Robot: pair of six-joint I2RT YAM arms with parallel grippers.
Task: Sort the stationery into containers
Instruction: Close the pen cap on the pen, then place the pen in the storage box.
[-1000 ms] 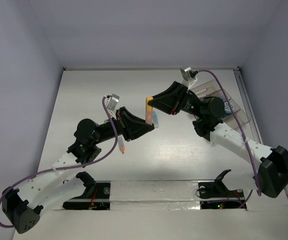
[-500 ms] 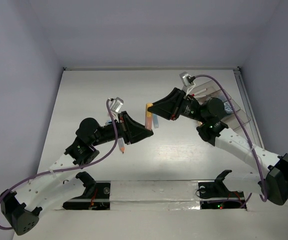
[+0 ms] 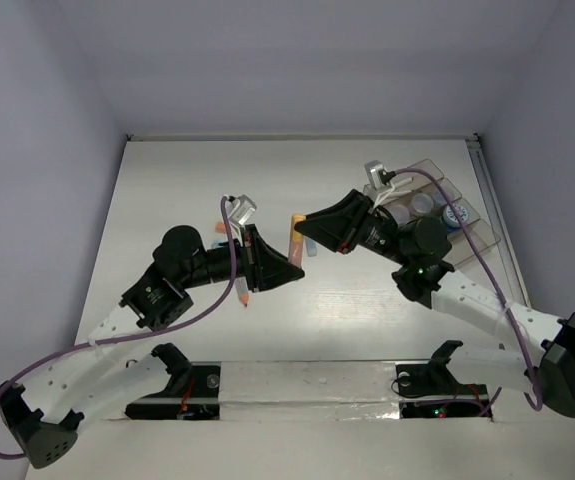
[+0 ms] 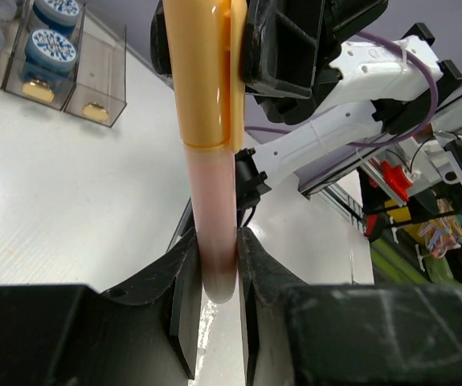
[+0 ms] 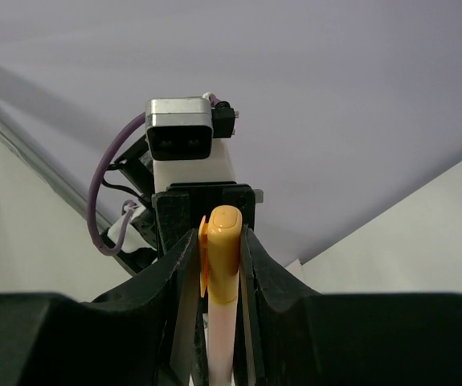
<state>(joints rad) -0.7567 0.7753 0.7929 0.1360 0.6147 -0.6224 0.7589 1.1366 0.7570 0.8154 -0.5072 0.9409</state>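
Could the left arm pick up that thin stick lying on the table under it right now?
Probably not yet: the left fingers are shut on the orange marker, which the right fingers also hold. The thin stick lies just beside that wrist.

Both arms reach inward, wrists angled toward each other near the middle. Left arm bent at elbow, pointing right; left gripper fingers clamped on bare lower end of orange marker. Right arm stretches left, right gripper fingers clamped on the capped end. Gripper tips almost meet, marker held roughly upright between them
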